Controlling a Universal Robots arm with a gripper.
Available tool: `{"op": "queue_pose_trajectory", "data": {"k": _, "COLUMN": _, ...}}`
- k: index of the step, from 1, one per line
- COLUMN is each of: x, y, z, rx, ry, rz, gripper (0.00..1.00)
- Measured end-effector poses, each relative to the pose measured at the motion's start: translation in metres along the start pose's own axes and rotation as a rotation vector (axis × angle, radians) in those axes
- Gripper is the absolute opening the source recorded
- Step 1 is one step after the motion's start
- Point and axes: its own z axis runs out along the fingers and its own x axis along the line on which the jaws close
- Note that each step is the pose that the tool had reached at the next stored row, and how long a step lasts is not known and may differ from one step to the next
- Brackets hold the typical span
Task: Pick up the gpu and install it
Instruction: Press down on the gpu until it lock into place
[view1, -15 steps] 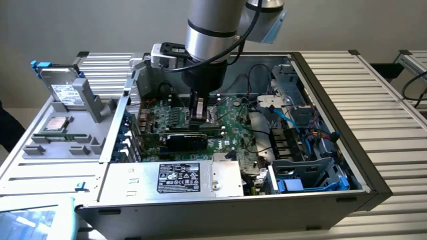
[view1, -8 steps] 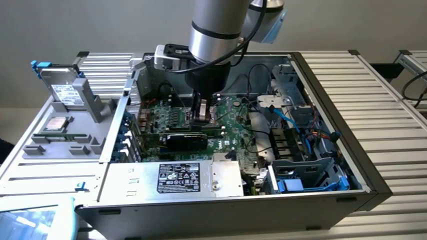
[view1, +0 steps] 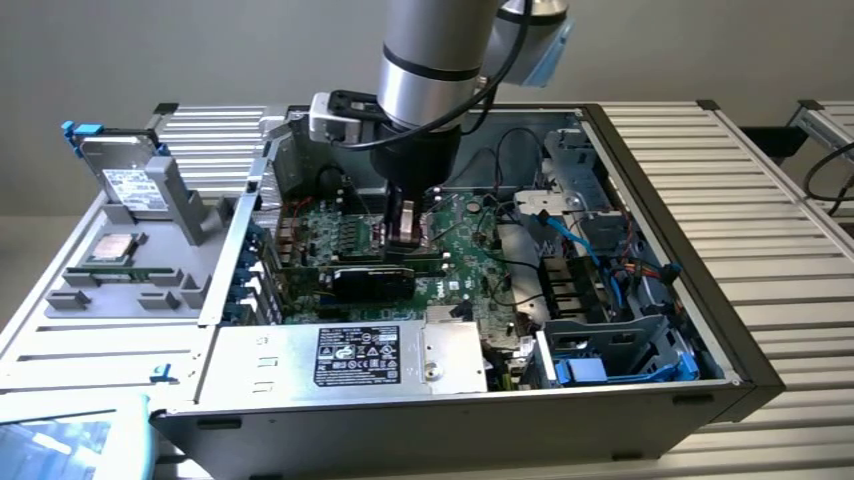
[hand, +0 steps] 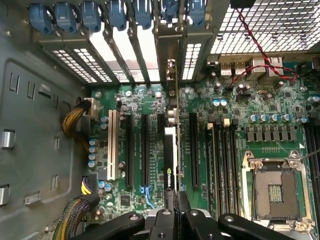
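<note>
Wrist view: the gripper (hand: 172, 210) is clenched on the top edge of the gpu (hand: 171, 150), which stands upright over a slot on the motherboard (hand: 260, 105). If its edge sits slightly off the slot, pressing could bend the card or jam its bracket against the case (view1: 747, 370) rear.
</note>
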Motion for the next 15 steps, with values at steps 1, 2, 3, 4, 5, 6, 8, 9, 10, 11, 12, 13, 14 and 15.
{"op": "queue_pose_trajectory", "data": {"k": 1, "x": 0.0, "y": 0.0001, "z": 0.0001, "rx": 0.0038, "ry": 0.0, "rz": 0.0, "gripper": 0.14}}
{"op": "queue_pose_trajectory", "data": {"k": 2, "x": 0.0, "y": 0.0004, "z": 0.0001, "rx": 0.0104, "ry": 0.0004, "rz": 0.001, "gripper": 0.14}}
{"op": "queue_pose_trajectory", "data": {"k": 3, "x": -0.0002, "y": 0.0007, "z": 0.0003, "rx": 0.0177, "ry": 0.001, "rz": 0.001, "gripper": 0.14}}
{"op": "queue_pose_trajectory", "data": {"k": 4, "x": -0.0002, "y": 0.0011, "z": 0.0006, "rx": 0.0263, "ry": 0.0018, "rz": 0.002, "gripper": 0.14}}
{"op": "queue_pose_trajectory", "data": {"k": 5, "x": -0.0003, "y": 0.0014, "z": 0.001, "rx": 0.0354, "ry": 0.0027, "rz": 0.002, "gripper": 0.14}}
{"op": "queue_pose_trajectory", "data": {"k": 6, "x": -0.0003, "y": 0.0017, "z": 0.0012, "rx": 0.0412, "ry": 0.0044, "rz": 0.003, "gripper": 0.14}}
{"op": "queue_pose_trajectory", "data": {"k": 8, "x": -0.0003, "y": 0.0017, "z": 0.0012, "rx": 0.0412, "ry": 0.0048, "rz": 0.003, "gripper": 0.14}}
{"op": "queue_pose_trajectory", "data": {"k": 9, "x": -0.0003, "y": 0.0018, "z": 0.0012, "rx": 0.0412, "ry": 0.0049, "rz": 0.003, "gripper": 0.14}}
{"op": "queue_pose_trajectory", "data": {"k": 10, "x": -0.0006, "y": 0.002, "z": 0.0014, "rx": 0.0412, "ry": 0.0048, "rz": 0.003, "gripper": 0.14}}
{"op": "queue_pose_trajectory", "data": {"k": 11, "x": -0.001, "y": 0.0024, "z": 0.0016, "rx": 0.0412, "ry": 0.0049, "rz": 0.003, "gripper": 0.14}}
{"op": "queue_pose_trajectory", "data": {"k": 12, "x": -0.0014, "y": 0.0031, "z": 0.0018, "rx": 0.0412, "ry": 0.0049, "rz": 0.003, "gripper": 0.14}}
{"op": "queue_pose_trajectory", "data": {"k": 13, "x": -0.0018, "y": 0.0038, "z": 0.0021, "rx": 0.0412, "ry": 0.0047, "rz": 0.003, "gripper": 0.14}}
{"op": "queue_pose_trajectory", "data": {"k": 14, "x": -0.0021, "y": 0.0042, "z": 0.0022, "rx": 0.0412, "ry": 0.0048, "rz": 0.003, "gripper": 0.14}}
{"op": "queue_pose_trajectory", "data": {"k": 15, "x": -0.0025, "y": 0.0045, "z": 0.0024, "rx": 0.0412, "ry": 0.0048, "rz": 0.003, "gripper": 0.14}}
